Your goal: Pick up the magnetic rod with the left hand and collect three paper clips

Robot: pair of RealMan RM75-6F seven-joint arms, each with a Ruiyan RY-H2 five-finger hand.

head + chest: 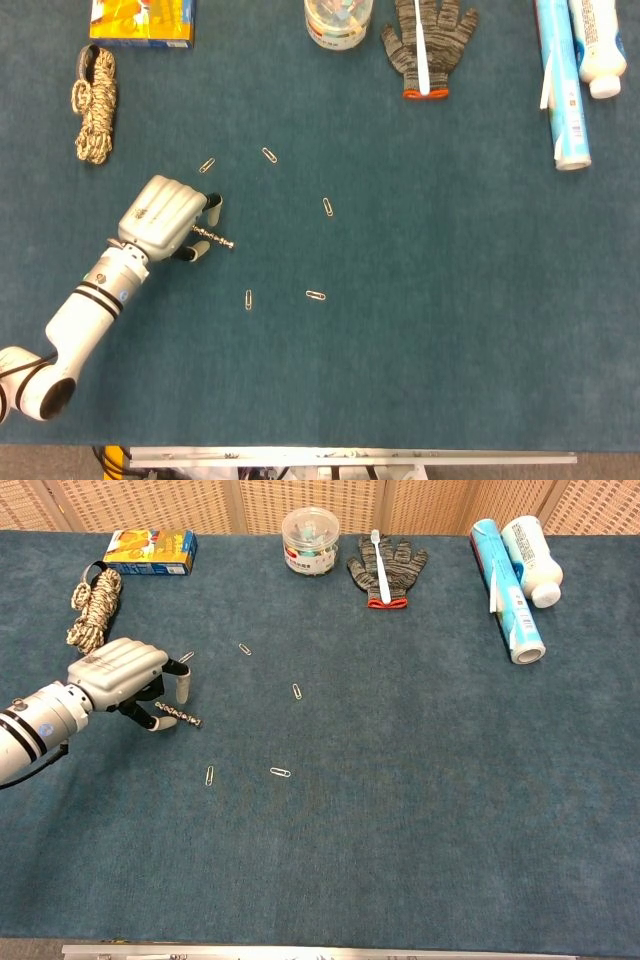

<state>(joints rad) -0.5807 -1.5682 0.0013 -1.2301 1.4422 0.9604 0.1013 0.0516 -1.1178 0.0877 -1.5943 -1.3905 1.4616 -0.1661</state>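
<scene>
left hand [162,217] sits knuckles-up, fingers [212,208] curled round the magnetic rod [214,237], five paper clips [316,295] loose on the tabletop [440,300]

A lab-style test bench: blue felt tabletop [420,810], woven screen panels [300,495] at twelve o'clock, odd household props like a glove [386,560] lined along the far edge.

The left hand [122,676] hovers low over the blue table [420,780], fingers curled down around the near end of the magnetic rod [181,716], which lies on the cloth. 5 paper clips [281,772] lie scattered near it. A coiled rope [89,608] sits behind the hand.
</scene>
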